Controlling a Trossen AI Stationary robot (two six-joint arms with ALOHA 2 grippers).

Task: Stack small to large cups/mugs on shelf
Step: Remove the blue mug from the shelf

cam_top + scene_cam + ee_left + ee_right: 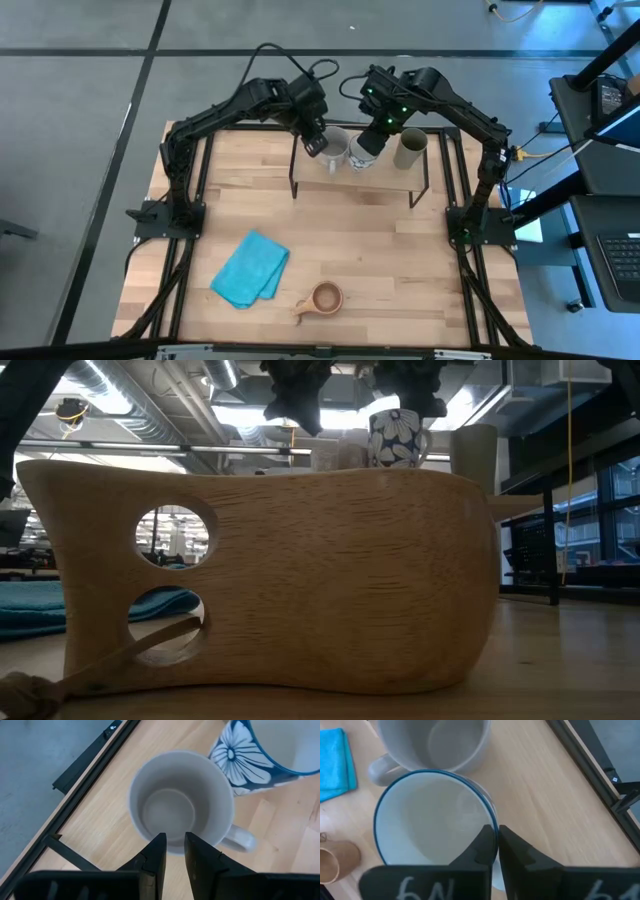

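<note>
Wooden cup (300,580) foremost; right hand gripping a shelved mug's rim, left part open by the grey mug.

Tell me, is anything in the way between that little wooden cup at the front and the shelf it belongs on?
Nothing visible. The wooden cup sits alone near the table's front edge; bare tabletop runs back to the shelf. The blue cloth lies off to one side.

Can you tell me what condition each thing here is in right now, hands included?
Grey mug: upright on shelf, left hand part open close by.
White mug: upright, right hand pinching its rim.
Green tumbler: upright, free.
Wooden cup: upright on table, untouched.
Blue cloth: folded.
</note>
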